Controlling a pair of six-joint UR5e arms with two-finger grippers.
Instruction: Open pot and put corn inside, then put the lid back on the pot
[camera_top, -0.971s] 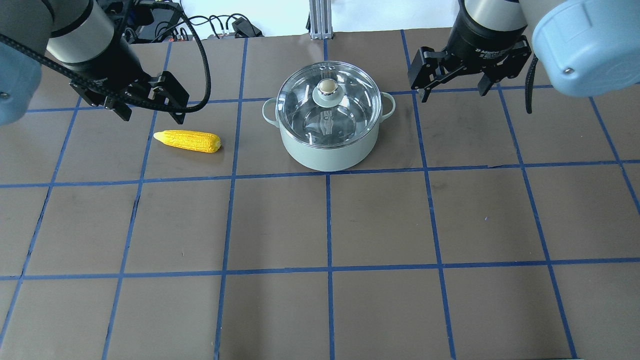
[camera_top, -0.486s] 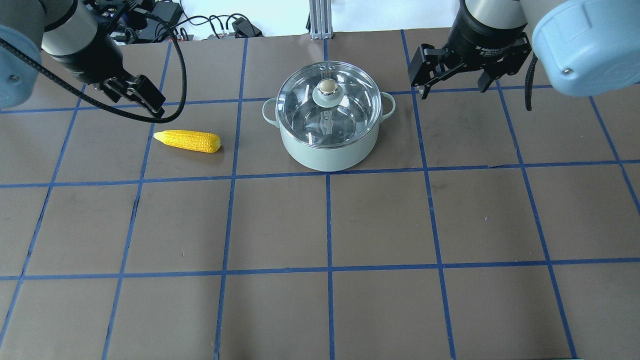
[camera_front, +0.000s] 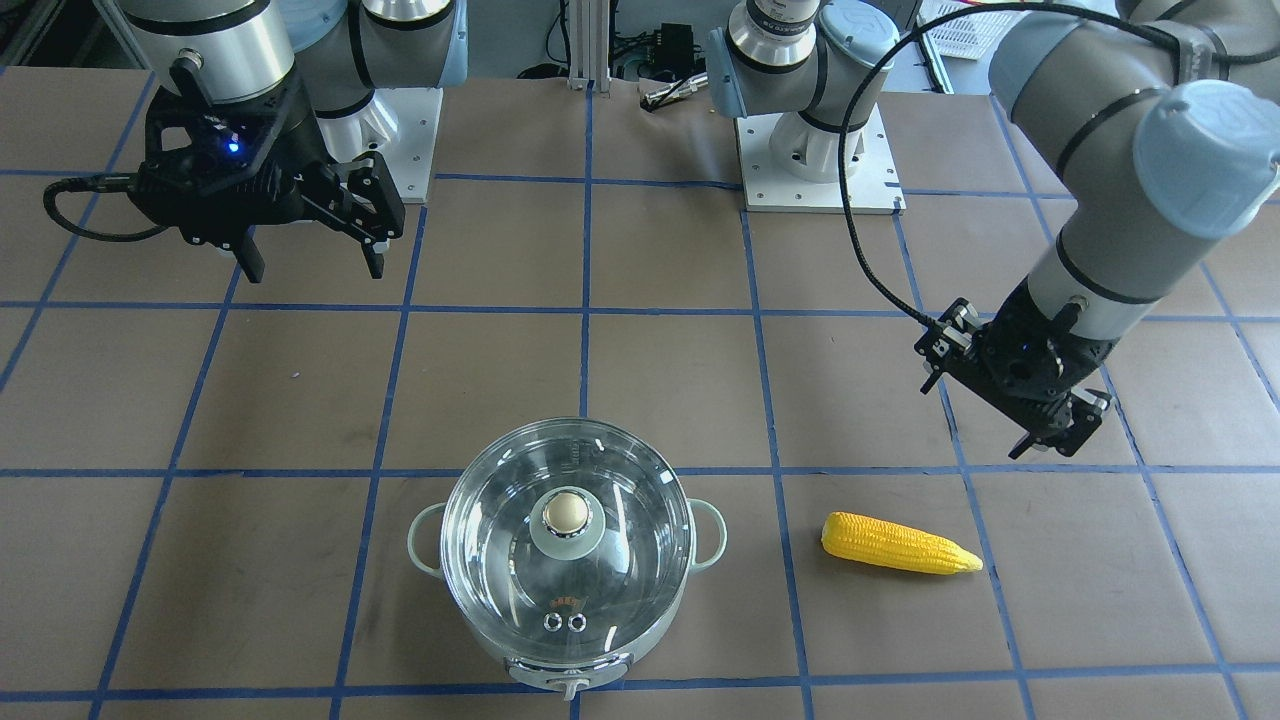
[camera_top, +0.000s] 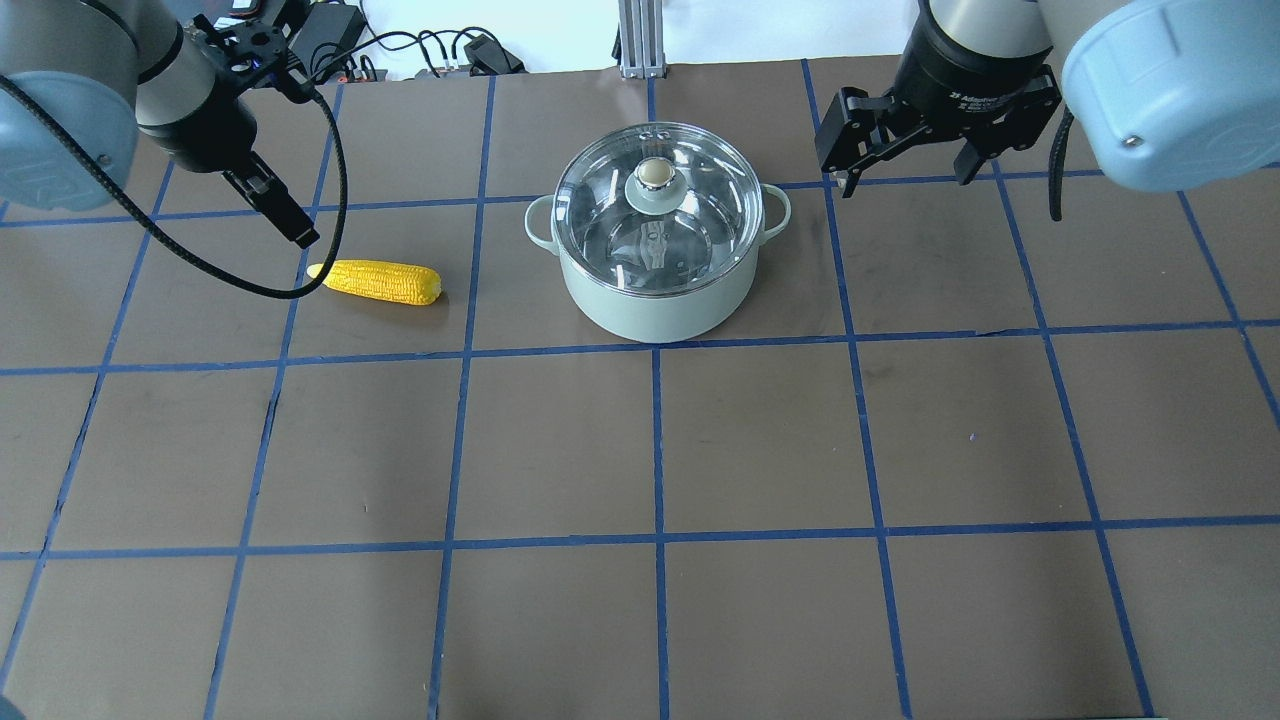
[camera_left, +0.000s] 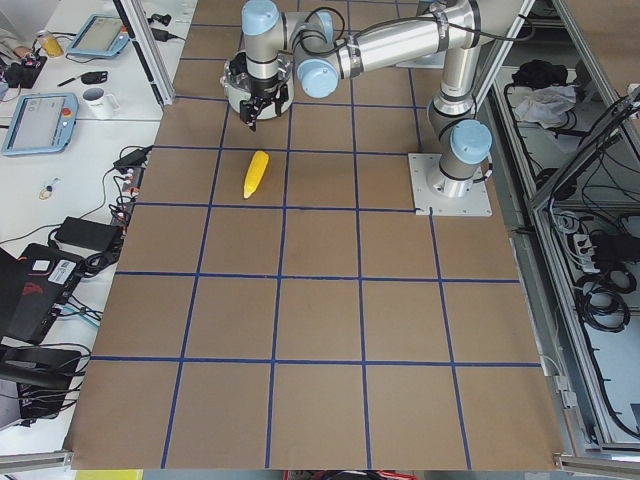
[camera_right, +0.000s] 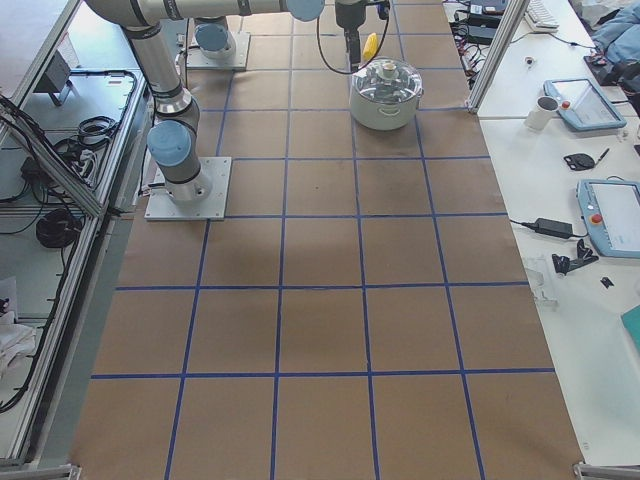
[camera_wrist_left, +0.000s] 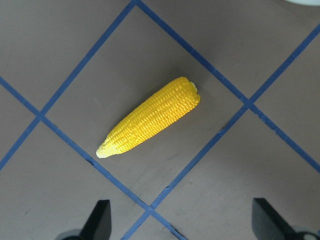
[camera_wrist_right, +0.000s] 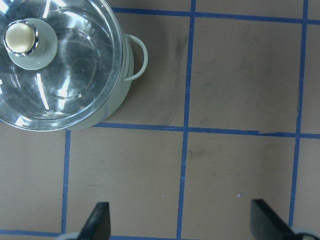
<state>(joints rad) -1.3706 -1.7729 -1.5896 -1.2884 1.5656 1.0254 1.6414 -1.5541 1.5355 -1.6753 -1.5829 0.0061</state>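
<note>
Overhead exterior view, left to right: the left gripper (camera_top: 298, 232) hangs above the table (camera_top: 760, 440), just off the pointed tip of the corn (camera_top: 376, 282), at about 10 o'clock from it. It is seen edge-on there, but the left wrist camera shows both fingers spread wide with the corn lying between and beyond them, untouched. That stance looks like a line-up for a grasp across the ear. The corn lies flat at 9 o'clock from the pot (camera_top: 655, 305), well apart from it, blunt end toward the pot. The lid (camera_top: 605, 225) sits seated on the rim, so the pot is closed and probably must be uncovered before the corn can go in. At 2 o'clock from the pot, the right gripper (camera_top: 908, 185) hovers spread wide and empty, clear of the nearest side handle, likely placed to take the lid's knob (camera_top: 654, 173).
</note>
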